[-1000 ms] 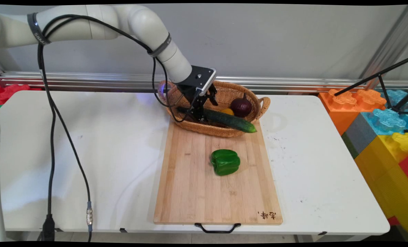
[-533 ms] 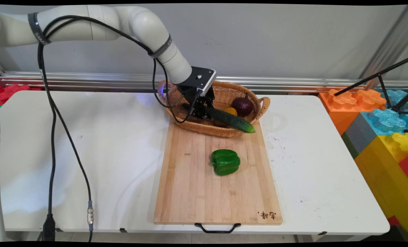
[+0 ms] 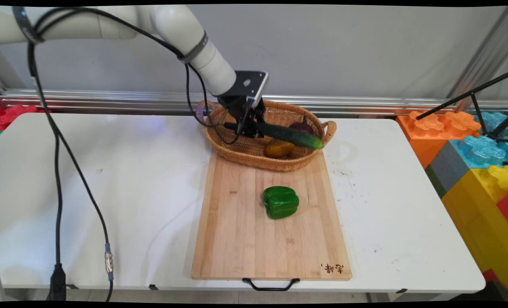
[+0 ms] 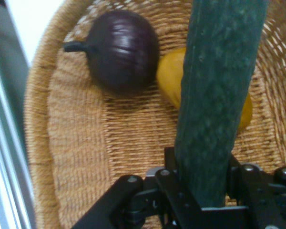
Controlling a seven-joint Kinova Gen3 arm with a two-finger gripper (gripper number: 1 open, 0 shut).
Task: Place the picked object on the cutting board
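In the main view, the cucumber [image 3: 290,134] is gripped near its left end by the gripper [image 3: 248,128] and is now carried higher than a second ago, clear of the basket [image 3: 254,156] floor, its tip above the right rim. A yellow fruit [image 3: 279,148] is uncovered beneath. Open board [image 3: 237,231] is left around the green pepper [image 3: 281,202]; bare surface [image 3: 121,179] lies at frame left.

In the hand view, the gripper [image 4: 205,191] is clenched on the cucumber [image 4: 217,95]; an onion [image 4: 119,50] and the fruit [image 4: 169,78] lie below.

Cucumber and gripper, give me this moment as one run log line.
gripper: shut on cucumber | cucumber: lifted above wicker basket | in basket: purple onion, yellow vegetable | cutting board: green bell pepper
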